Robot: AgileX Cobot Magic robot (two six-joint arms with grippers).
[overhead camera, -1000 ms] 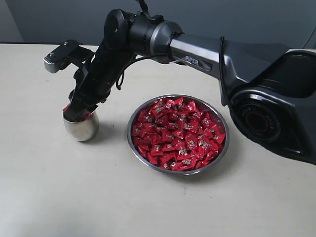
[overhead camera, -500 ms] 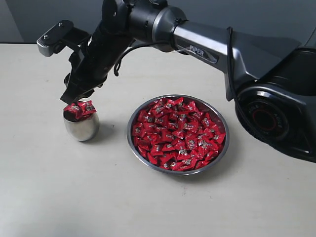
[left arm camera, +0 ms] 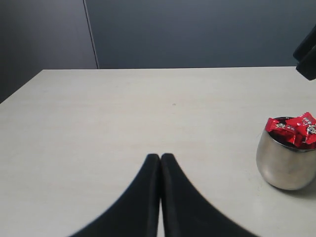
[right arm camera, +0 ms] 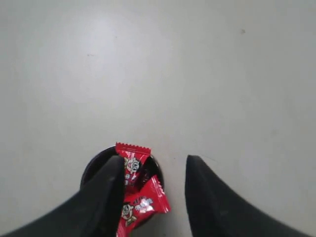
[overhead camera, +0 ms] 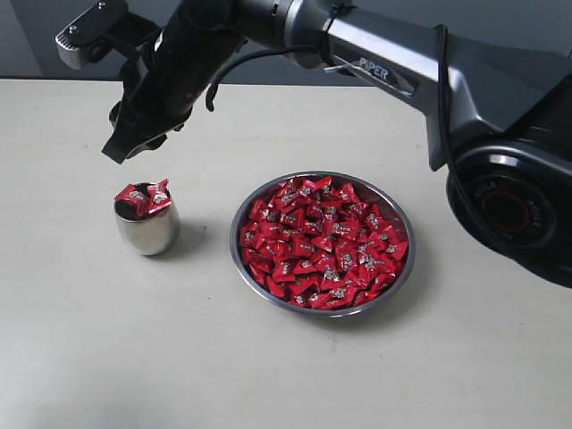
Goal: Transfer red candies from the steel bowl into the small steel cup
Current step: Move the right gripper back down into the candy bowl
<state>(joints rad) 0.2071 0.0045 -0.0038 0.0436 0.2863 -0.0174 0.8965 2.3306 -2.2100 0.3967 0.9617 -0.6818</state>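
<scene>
**Exterior view.** The steel bowl (overhead camera: 401, 268) lies flat, mouth up, near the middle of the bench (overhead camera: 134, 357). It is filled from rim to rim with red candies (overhead camera: 322, 241) that point every way. The small steel cup (overhead camera: 147, 231) stands upright to the bowl's left, near it but not touching. A few wrappers rise tilted above the cup's rim. The right claw (overhead camera: 121, 150) hangs in the air above and behind the cup, clear of it, pointing down and to the left. Its arm (overhead camera: 393, 71) crosses over the far part of the bench, behind the bowl. Bare bench lies in front of both vessels and to the cup's left. The arm's base (overhead camera: 509, 206) fills the right edge.

**Left wrist view.** The left claw (left arm camera: 160, 159) has its two dark fingers pressed together with nothing between them. The small steel cup (left arm camera: 285, 163) stands well off to one side, with red candies (left arm camera: 291, 129) heaped above its rim. The bench (left arm camera: 123, 108) runs bare from the claw to its far edge, where a dark wall (left arm camera: 197, 29) rises. The dark tip of the other claw (left arm camera: 308, 54) shows above the cup.

**Right wrist view.** The right claw (right arm camera: 154, 160) looks down at a slant with its fingers (right arm camera: 106, 197) spread apart and holding nothing. The small steel cup (right arm camera: 91, 168) sits below, its mouth partly hidden by one finger. Two red candies (right arm camera: 136, 158) stand out of it, one with a crimped end upward. The bench (right arm camera: 197, 74) around the cup is plain.
</scene>
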